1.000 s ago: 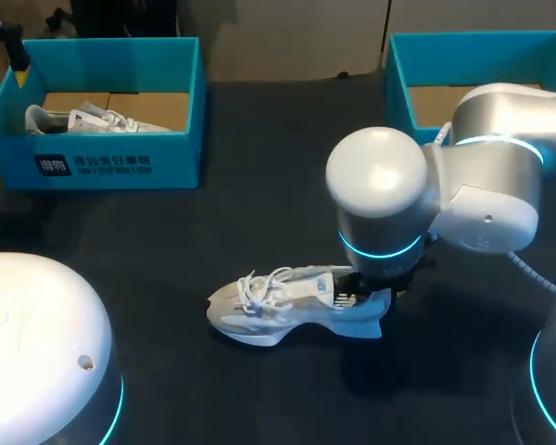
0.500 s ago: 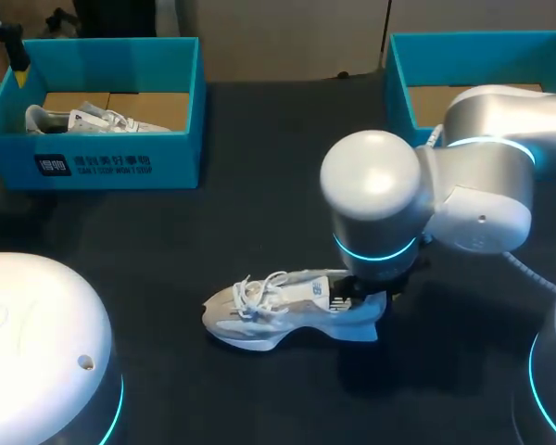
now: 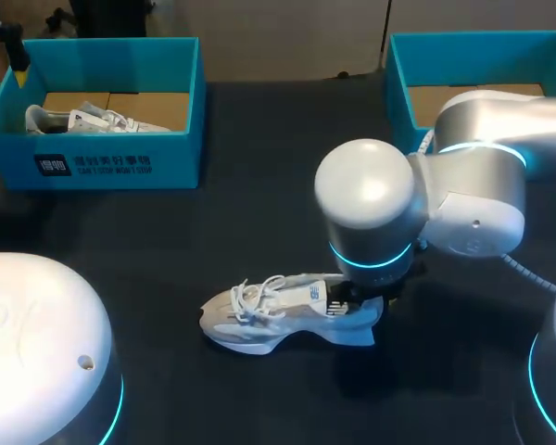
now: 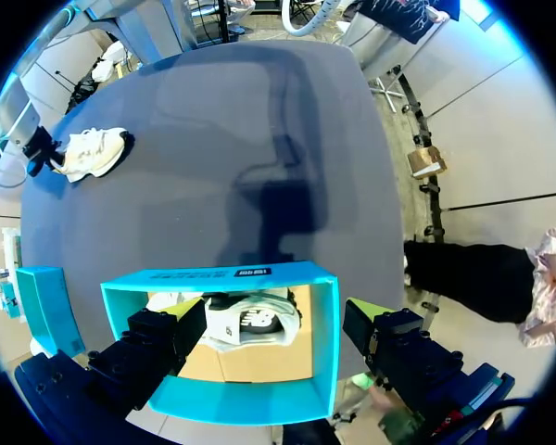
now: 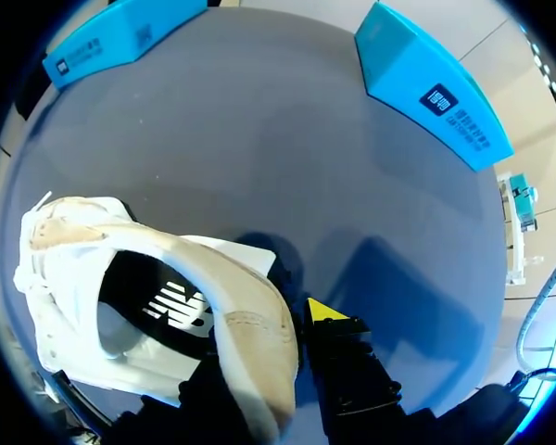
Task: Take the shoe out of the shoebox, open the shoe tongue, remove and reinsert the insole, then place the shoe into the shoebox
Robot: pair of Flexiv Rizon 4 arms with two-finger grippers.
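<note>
The white shoe (image 3: 276, 311) lies on its sole on the dark table (image 3: 259, 213), well out from the front wall of the left shoebox (image 3: 102, 167). Its long axis runs roughly parallel to that wall, with the toe towards the left arm's side and the heel away from it. The right gripper (image 5: 283, 352) pinches the heel collar between its fingers. The left gripper (image 4: 269, 320) hangs above that box, jaws spread wide, over a second shoe (image 4: 250, 324) inside.

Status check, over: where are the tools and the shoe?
Right tool shut on shoe heel, mid-table. Left tool open above left box, second shoe inside. Nothing seen blocking the shoe.
</note>
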